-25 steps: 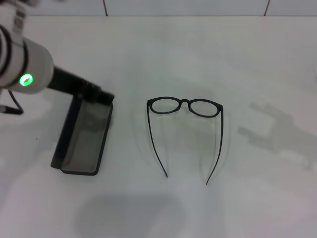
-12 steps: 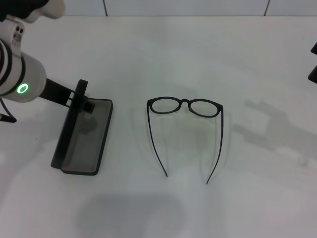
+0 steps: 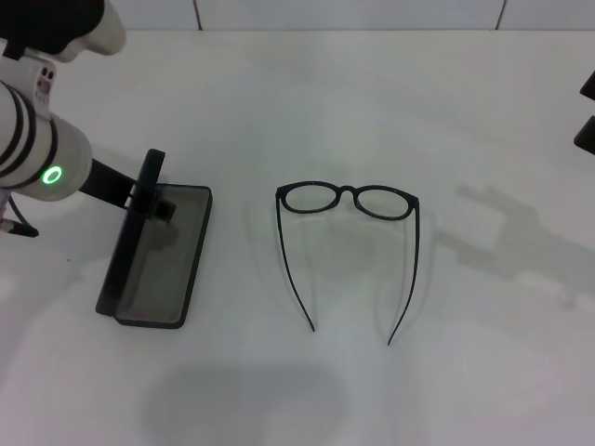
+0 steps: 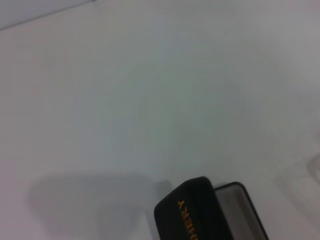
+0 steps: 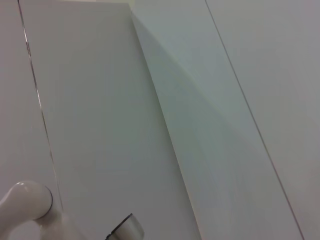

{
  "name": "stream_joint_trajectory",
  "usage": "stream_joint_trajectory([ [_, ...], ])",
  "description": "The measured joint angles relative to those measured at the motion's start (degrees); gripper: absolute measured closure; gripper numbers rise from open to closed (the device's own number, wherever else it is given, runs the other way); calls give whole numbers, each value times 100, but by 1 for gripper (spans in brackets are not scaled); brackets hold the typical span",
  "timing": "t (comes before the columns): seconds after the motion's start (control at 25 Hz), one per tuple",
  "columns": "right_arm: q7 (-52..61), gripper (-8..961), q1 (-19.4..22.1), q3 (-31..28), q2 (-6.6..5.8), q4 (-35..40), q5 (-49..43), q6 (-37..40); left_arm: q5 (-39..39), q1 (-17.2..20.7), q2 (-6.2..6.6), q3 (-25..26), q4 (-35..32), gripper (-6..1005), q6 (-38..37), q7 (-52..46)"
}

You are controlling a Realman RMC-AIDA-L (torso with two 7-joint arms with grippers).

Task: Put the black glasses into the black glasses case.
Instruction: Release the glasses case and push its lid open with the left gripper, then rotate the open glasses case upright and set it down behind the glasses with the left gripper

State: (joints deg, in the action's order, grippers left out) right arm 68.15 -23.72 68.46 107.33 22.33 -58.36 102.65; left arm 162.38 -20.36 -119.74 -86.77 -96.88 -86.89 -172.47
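The black glasses (image 3: 346, 199) lie unfolded at the table's middle, lenses on the far side, temple arms pointing toward me. The black glasses case (image 3: 164, 257) lies open at the left. Its greyish tray is flat and its lid (image 3: 130, 237) stands upright on the left side. My left gripper (image 3: 149, 193) is at the far end of the lid, touching or nearly touching it. The left wrist view shows the lid with orange lettering (image 4: 192, 216) and the tray's corner (image 4: 239, 205). My right gripper (image 3: 588, 111) shows only as black parts at the right edge, well away from the glasses.
The white table (image 3: 307, 102) carries only the case and the glasses. The right arm's shadow (image 3: 507, 246) falls to the right of the glasses. A tiled wall edge (image 3: 372, 14) runs along the back.
The case lid is still standing upright. The left arm has moved lower. The right gripper's black parts have come into view at the right edge.
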Motion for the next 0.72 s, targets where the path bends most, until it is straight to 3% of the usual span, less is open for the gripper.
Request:
stream_joint_trajectory([
  [0.2,-16,97,23,0,26,0,0,0,5,-79,48,-4,317,404,29,32],
  [0.4,-21,97,38,0,34,0,0,0,21,-53,65,-9,377,615,123,91],
  [0.72,-21,97,61,0,47,-1,0,2,19,-47,58,-9,291,780,191,324],
])
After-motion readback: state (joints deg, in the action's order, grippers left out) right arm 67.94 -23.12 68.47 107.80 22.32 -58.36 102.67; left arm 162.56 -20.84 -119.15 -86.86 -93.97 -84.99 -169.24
